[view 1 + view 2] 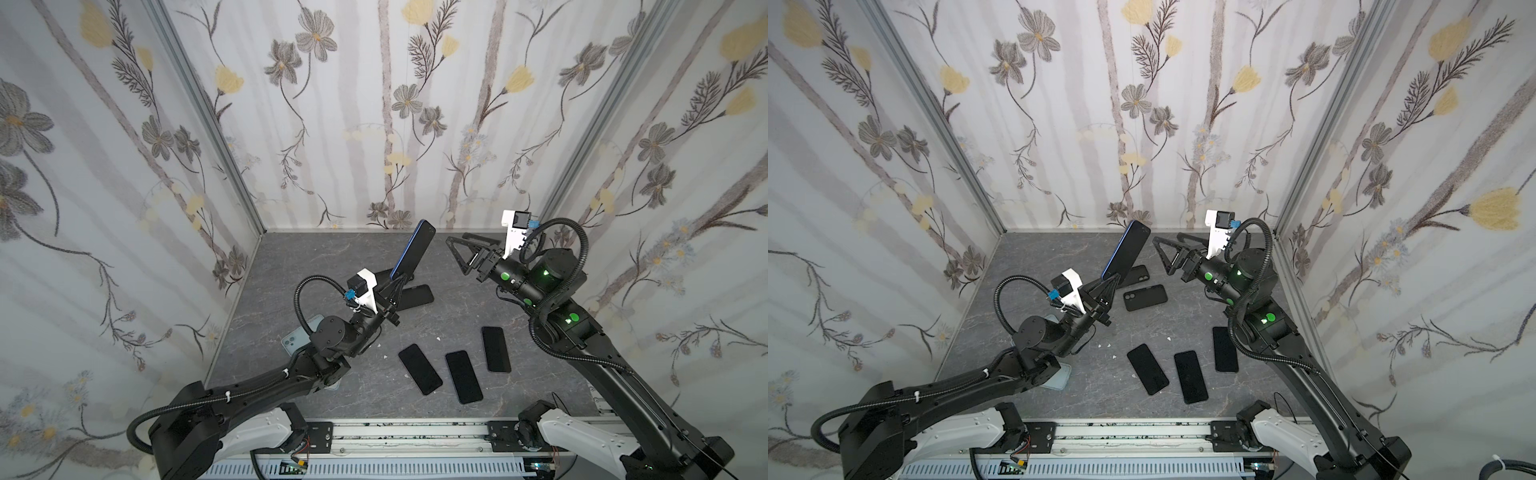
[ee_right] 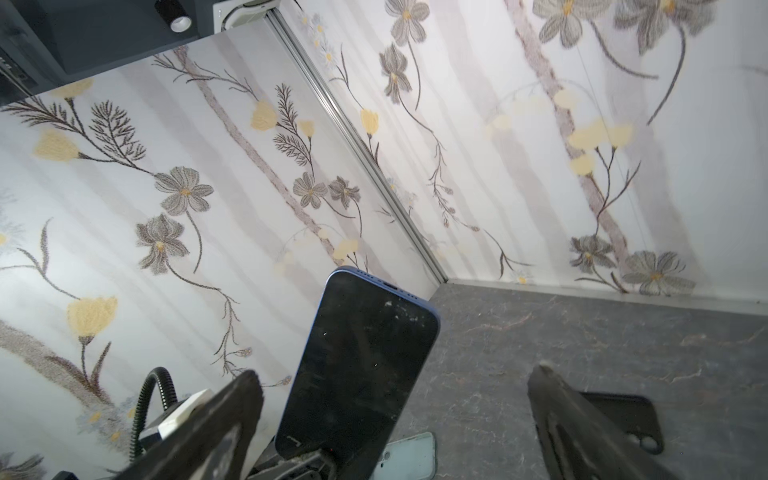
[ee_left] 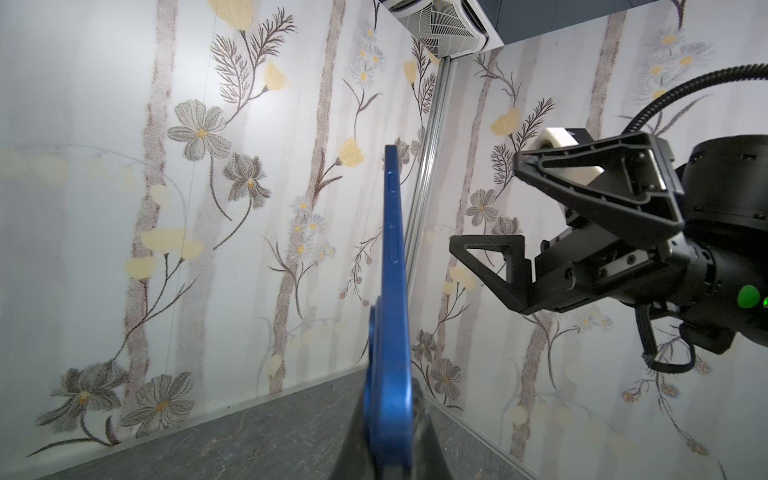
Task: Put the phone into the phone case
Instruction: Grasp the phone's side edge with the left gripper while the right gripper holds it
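My left gripper (image 1: 397,283) (image 1: 1108,286) (image 3: 388,436) is shut on the lower end of a blue phone (image 1: 415,249) (image 1: 1127,249) (image 3: 392,270) (image 2: 361,365). It holds the phone upright above the back of the table, dark screen facing the right arm. To the right of the phone my right gripper (image 1: 457,239) (image 1: 1167,237) (image 3: 486,199) (image 2: 395,370) stands open and empty, its fingers clear of the phone. On the table below lie a black phone case (image 1: 417,297) (image 1: 1145,297) (image 2: 623,415) and a second black case (image 1: 1136,276), partly hidden.
Three black phones (image 1: 419,368) (image 1: 463,376) (image 1: 496,349) lie flat near the table's front. A pale blue-green case (image 1: 297,338) (image 1: 1059,376) (image 2: 409,455) lies under the left arm. Flowered walls close in the back and both sides.
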`<control>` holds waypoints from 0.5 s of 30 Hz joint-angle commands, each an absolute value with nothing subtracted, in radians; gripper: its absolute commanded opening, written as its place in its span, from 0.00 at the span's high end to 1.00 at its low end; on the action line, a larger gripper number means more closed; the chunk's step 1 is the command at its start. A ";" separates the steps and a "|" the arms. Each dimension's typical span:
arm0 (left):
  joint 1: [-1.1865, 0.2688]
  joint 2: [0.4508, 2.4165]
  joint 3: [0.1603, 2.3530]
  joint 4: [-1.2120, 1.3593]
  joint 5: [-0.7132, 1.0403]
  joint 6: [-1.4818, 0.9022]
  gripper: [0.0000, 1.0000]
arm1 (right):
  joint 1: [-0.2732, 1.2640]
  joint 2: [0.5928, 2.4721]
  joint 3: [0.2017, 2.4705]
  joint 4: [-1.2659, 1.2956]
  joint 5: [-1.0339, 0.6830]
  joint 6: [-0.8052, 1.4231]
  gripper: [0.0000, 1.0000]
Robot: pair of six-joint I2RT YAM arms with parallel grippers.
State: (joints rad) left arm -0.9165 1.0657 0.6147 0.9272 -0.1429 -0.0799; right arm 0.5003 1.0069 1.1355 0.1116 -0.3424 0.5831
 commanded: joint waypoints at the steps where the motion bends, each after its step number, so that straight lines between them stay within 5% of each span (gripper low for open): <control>1: -0.908 0.995 0.700 0.602 -0.122 -0.083 1.00 | 0.478 1.004 1.196 0.070 -0.462 0.434 0.00; 7: -0.892 0.931 0.794 0.333 -0.086 -0.126 1.00 | 0.357 1.058 1.268 0.095 -0.802 0.419 0.06; 15: -0.842 0.878 0.904 0.108 0.040 -0.200 1.00 | 0.293 1.084 1.313 0.052 -0.868 0.352 0.20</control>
